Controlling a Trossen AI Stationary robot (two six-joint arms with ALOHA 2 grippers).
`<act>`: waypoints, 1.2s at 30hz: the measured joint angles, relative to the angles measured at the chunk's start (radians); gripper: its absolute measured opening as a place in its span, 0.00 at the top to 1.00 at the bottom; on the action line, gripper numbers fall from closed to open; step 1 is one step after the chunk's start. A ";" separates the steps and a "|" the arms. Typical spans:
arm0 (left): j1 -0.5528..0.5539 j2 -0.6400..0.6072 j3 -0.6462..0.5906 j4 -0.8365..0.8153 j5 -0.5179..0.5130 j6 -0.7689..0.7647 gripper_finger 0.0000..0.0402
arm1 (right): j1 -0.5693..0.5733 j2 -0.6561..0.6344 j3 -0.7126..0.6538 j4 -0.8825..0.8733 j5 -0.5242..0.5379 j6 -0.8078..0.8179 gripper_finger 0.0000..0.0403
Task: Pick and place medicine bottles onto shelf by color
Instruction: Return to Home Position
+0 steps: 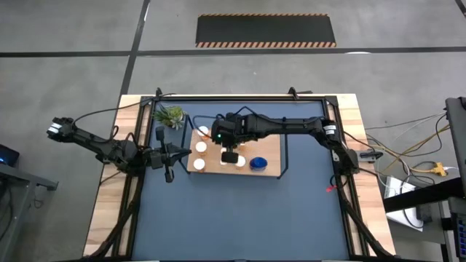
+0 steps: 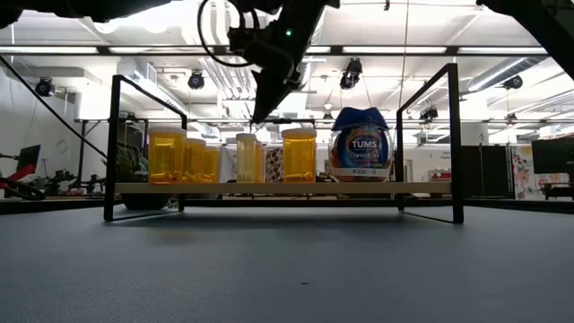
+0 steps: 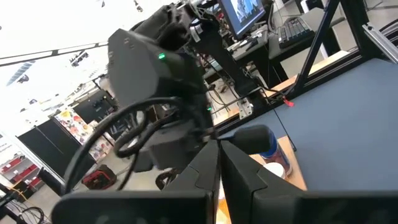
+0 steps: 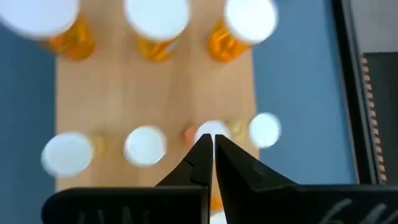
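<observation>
Fingers of the right gripper are pressed together, holding nothing, above the shelf, over its row of white caps. On this light-wood board stand the medicine bottles: orange ones with white caps along one short end, smaller ones, perhaps all white, across the middle, a blue bottle near the other end. Just beside the shelf's short end hangs the left gripper, fingers likewise closed and empty. Beneath lies a dark-blue mat on the wooden desk, a plant at its far corner; grey floor surrounds it.
</observation>
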 joint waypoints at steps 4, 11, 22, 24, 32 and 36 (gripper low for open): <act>0.000 0.000 0.000 0.000 0.000 0.000 1.00 | -0.028 0.000 0.000 0.036 0.000 -0.014 0.98; 0.000 0.000 0.000 0.000 0.000 0.000 1.00 | -0.045 0.000 0.000 0.075 -0.001 -0.002 0.98; 0.000 0.000 0.000 0.000 0.053 -0.070 1.00 | 0.110 -0.083 -0.178 0.268 -0.004 -0.045 0.98; 0.000 0.000 0.000 0.001 0.108 -0.100 1.00 | 0.140 -0.128 -0.272 0.346 -0.004 -0.048 0.98; -0.001 0.041 0.000 0.003 0.399 -0.391 1.00 | 0.232 -0.344 -0.721 0.805 -0.004 -0.082 0.98; -0.001 0.068 0.001 0.000 0.412 -0.469 1.00 | 0.261 -0.451 -0.913 1.027 -0.004 -0.120 0.98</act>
